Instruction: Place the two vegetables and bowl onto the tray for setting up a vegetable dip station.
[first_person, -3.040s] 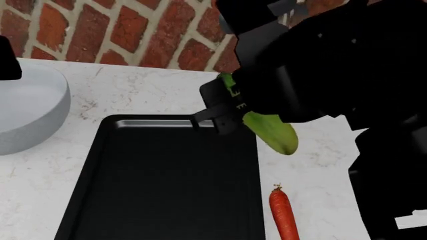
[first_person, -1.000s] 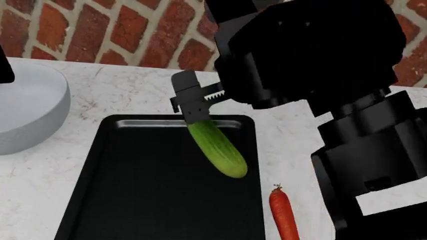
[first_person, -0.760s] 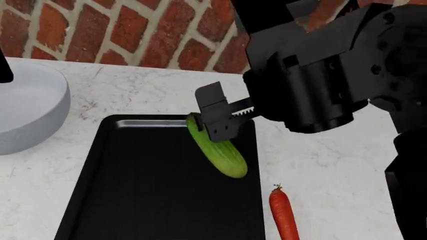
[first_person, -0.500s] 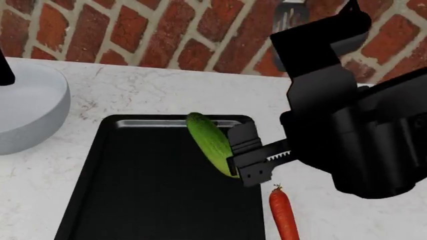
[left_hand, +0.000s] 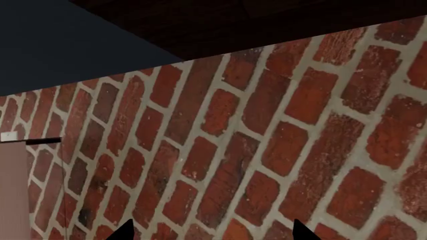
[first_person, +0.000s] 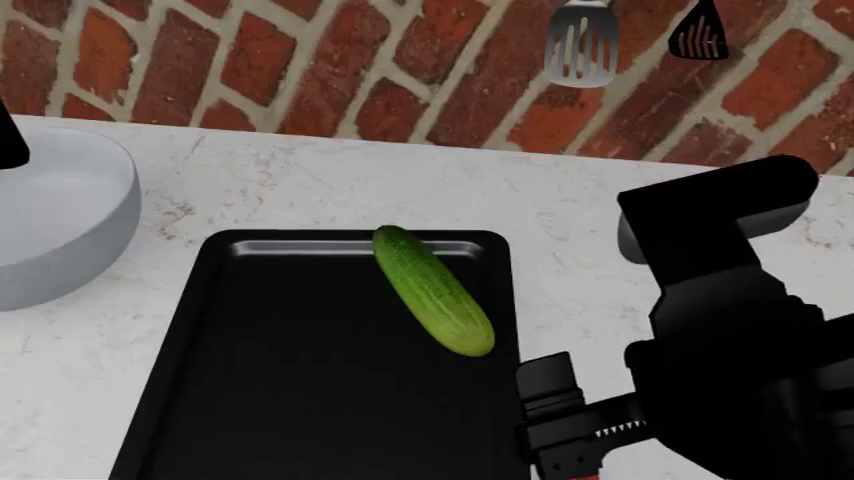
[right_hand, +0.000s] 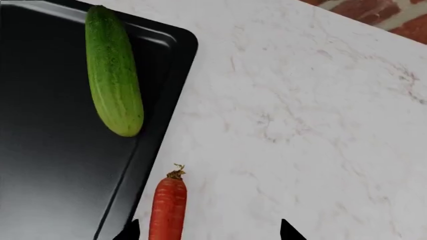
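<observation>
While cucumber (first_person: 431, 290) lies on tray (first_person: 267, 400), carrot (right_hand: 167, 207) and bowl (first_person: 54, 220) at left remain off; right gripper (right_hand: 207, 227) spread, empty.

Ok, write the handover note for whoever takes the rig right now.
Right gripper: open, empty, hovering over the carrot.
Left gripper: fingertips barely show in its wrist view, facing the brick wall; state unclear.
Cucumber: lying in the tray, far end near the back rim. Done.
Carrot: on the counter just right of the tray. Left to do.
Bowl: on the counter left of the tray. Left to do.
</observation>
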